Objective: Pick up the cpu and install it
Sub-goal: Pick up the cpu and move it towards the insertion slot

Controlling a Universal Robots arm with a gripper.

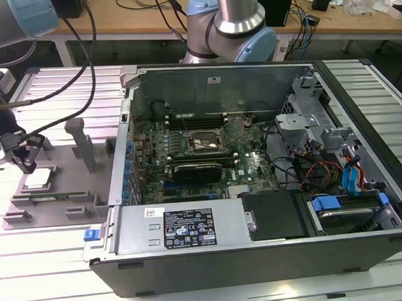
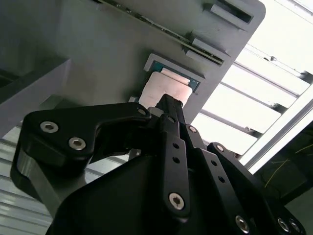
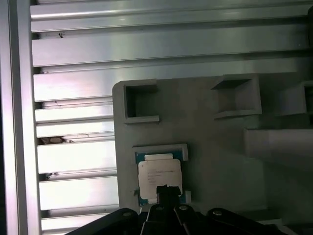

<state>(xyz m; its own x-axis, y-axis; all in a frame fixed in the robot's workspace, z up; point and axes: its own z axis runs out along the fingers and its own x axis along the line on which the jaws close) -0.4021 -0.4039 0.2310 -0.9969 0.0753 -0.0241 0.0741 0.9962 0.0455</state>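
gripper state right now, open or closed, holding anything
Gripper: closed, holding nothing, tips over the silvery-white square cpu lying in its grey plastic tray.

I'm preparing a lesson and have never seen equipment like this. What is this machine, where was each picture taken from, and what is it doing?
This is a robot arm with a gripper at its end. The exterior view comes from a camera off the arm: it shows an open computer case and, at that view's left, a grey tray. Both wrist views come from cameras riding on the arm, looking past the gripper. The cpu, a small silvery square chip, lies in a recess of the tray, with the gripper right over it. It is not yet lifted.
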